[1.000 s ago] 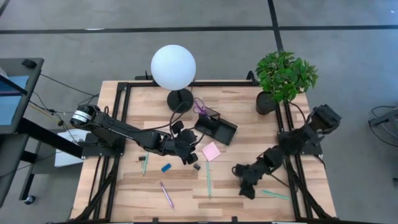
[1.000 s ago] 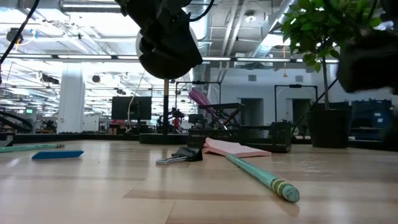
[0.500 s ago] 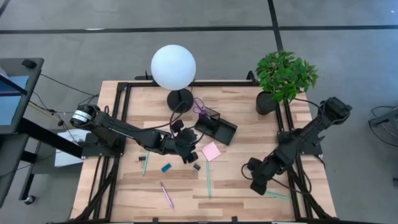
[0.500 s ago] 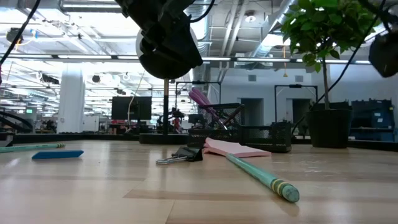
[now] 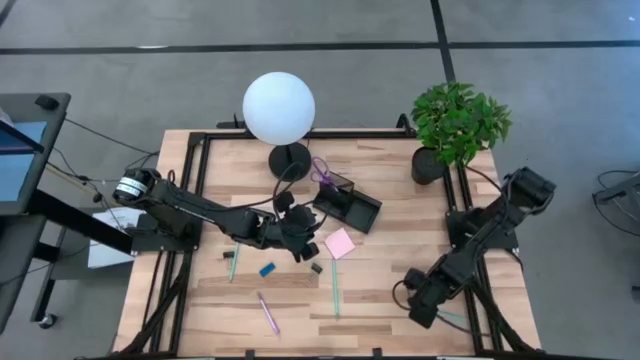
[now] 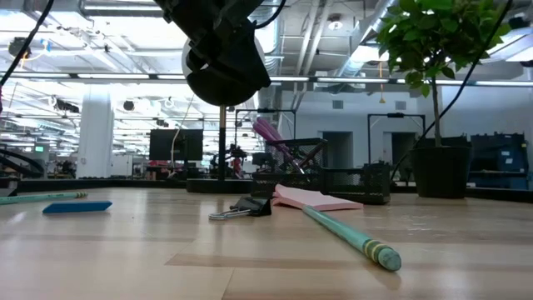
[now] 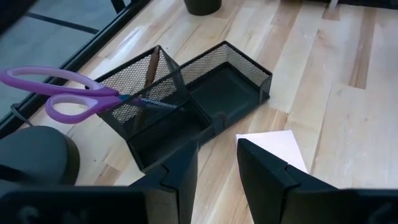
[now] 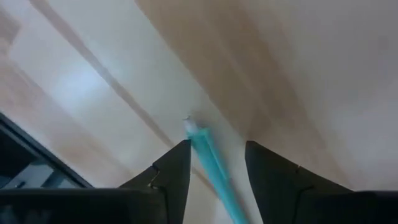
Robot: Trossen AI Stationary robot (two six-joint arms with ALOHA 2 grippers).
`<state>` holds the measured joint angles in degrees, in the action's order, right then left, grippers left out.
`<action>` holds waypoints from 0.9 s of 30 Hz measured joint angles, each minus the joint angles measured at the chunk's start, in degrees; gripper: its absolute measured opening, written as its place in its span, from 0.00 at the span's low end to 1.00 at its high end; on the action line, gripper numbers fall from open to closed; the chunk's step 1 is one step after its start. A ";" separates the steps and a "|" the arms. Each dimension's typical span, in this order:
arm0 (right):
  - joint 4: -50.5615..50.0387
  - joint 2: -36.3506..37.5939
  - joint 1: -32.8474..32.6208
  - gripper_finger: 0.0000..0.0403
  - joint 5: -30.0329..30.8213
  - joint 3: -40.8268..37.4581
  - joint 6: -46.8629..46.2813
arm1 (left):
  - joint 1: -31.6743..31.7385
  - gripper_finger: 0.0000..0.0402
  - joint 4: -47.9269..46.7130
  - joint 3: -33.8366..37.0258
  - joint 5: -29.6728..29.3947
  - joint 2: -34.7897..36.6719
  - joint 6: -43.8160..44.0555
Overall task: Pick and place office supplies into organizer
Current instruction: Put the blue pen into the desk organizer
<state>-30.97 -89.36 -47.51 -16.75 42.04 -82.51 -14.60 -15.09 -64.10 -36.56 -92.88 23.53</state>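
Note:
The black mesh organizer (image 5: 347, 205) (image 7: 186, 99) stands right of the lamp base, with purple-handled scissors (image 7: 59, 99) and a dark pen in its cup section. My left gripper (image 5: 300, 246) (image 7: 217, 171) hovers open just left of the pink sticky-note pad (image 5: 340, 243), with nothing between its fingers. On the table lie a blue block (image 5: 267, 269), a black clip (image 5: 316, 268), a purple pen (image 5: 268, 312) and teal pens (image 5: 335, 290) (image 5: 233, 262). My right gripper (image 5: 425, 305) (image 8: 214, 171) points down, open, over another teal pen (image 8: 208, 158) near the right front, one finger on either side of it.
A lamp with a white globe (image 5: 279, 108) stands on a black round base (image 5: 289, 159) at the far middle. A potted plant (image 5: 458, 125) stands at the far right corner. Black frame rails (image 5: 195, 200) run along the table's edges.
My right gripper has swung toward the table's near right corner, tipping to point more steeply down, and now stands over the teal pen there. Its arm has left the low view's right edge. The left arm has kept still.

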 joint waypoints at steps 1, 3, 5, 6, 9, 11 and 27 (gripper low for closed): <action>0.03 -0.36 -0.14 0.36 -0.63 0.00 -0.06 | -0.01 0.27 -0.02 0.00 0.00 0.00 0.02; 0.55 -0.81 -0.61 0.36 -1.17 -0.04 -0.21 | -0.01 0.27 0.00 0.00 0.00 0.00 0.24; 1.23 -1.01 -1.28 0.35 -1.24 -0.02 -0.71 | -0.03 0.27 -0.02 0.00 -0.02 0.00 0.24; 1.39 -1.01 -1.59 0.35 -1.23 -0.02 -1.15 | -0.03 0.27 -0.01 0.00 -0.02 0.00 0.24; 0.91 -1.03 -2.29 0.34 0.29 0.00 -1.61 | -0.03 0.27 -0.02 0.00 -0.03 0.00 0.24; 0.04 -1.05 -2.68 0.33 2.94 0.15 -1.74 | -0.03 0.27 -0.02 0.00 -0.05 0.00 0.24; -3.13 -3.54 0.09 0.18 5.26 0.15 -0.35 | -0.06 0.27 -1.03 0.00 -0.07 0.00 0.21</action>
<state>-34.10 -92.90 -47.42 -11.49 42.19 -82.86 -14.66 -16.12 -64.10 -36.62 -92.88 23.75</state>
